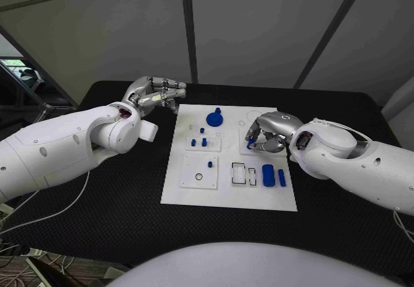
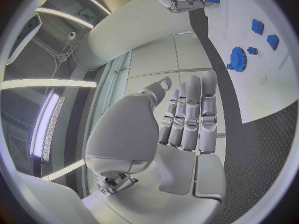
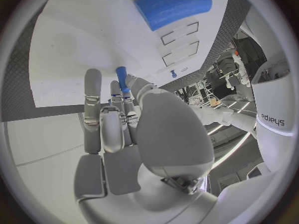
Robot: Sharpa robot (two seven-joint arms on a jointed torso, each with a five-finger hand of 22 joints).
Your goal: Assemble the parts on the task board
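Observation:
The white task board [image 1: 228,191] lies in the middle of the black table. My right hand [image 1: 267,131] hovers over the board's far right part and pinches a small blue peg [image 1: 251,143] between thumb and finger; the right wrist view shows the peg [image 3: 122,78] sticking out past the fingertips of that hand [image 3: 118,119]. My left hand [image 1: 155,92] is off the board's far left corner, above the table, holding nothing. In the left wrist view its fingers [image 2: 187,119] lie straight, side by side.
On the board stand a blue gear [image 1: 214,119], several short pegs [image 1: 199,142], a single peg [image 1: 210,163], a thick blue cylinder [image 1: 268,174] and a thin blue bar [image 1: 281,176]. Two rectangular slots [image 1: 244,176] lie beside the cylinder.

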